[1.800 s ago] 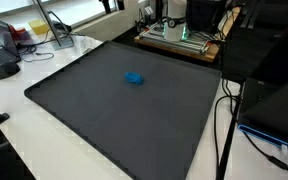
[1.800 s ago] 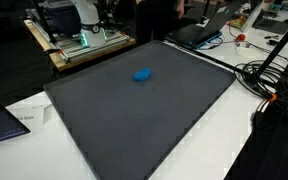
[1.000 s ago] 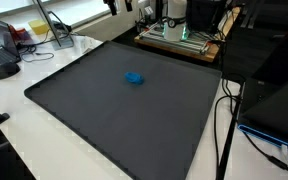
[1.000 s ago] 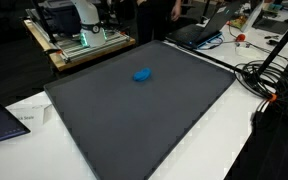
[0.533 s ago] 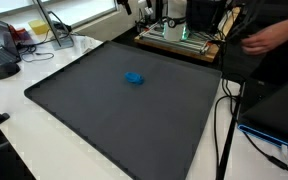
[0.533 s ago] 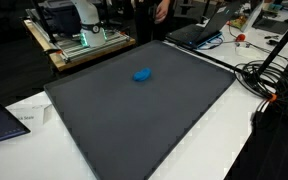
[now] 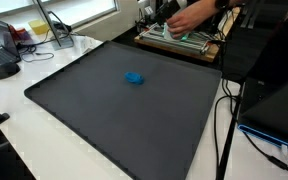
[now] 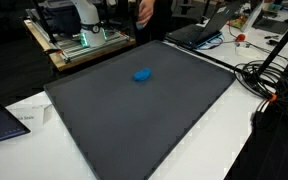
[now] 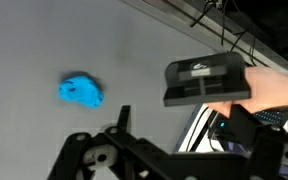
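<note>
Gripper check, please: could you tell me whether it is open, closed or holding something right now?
Gripper: open, holding nothing; the blue object lies apart from it.

One blue lump (image 7: 134, 77), one dark mat (image 7: 109, 125), one wooden platform (image 7: 174, 46) and one person's hand (image 7: 187, 17).

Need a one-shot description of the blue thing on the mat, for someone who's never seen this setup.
A large dark grey mat covers most of the white table. On the half nearer the wooden board lies a small blue lump, irregular in outline. It is the only bright-coloured spot on the flat grey surface.
</note>
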Available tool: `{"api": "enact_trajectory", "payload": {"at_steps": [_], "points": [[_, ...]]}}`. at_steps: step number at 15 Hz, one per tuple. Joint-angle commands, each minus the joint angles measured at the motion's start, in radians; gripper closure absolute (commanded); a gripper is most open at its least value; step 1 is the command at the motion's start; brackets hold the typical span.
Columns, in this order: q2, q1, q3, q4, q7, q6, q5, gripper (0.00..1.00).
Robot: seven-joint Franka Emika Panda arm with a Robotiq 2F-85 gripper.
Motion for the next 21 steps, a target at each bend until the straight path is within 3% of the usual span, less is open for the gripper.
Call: {"api": "enact_trajectory", "payload": {"at_steps": [1,9,10,12,17,21], "points": [[-0.005,0.000,-0.044,0.054,-0.101,-0.102,0.006,0.00],[0.015,-0.020,-0.060,0.109,-0.150,-0.158,0.012,0.00],[0.016,-0.020,-0.059,0.111,-0.148,-0.156,0.013,0.04],[0.016,-0.022,-0.059,0.114,-0.146,-0.156,0.012,0.27],[0.017,-0.023,-0.060,0.118,-0.148,-0.156,0.012,0.62],[0.018,-0.024,-0.060,0.120,-0.148,-0.159,0.010,0.79]]}}
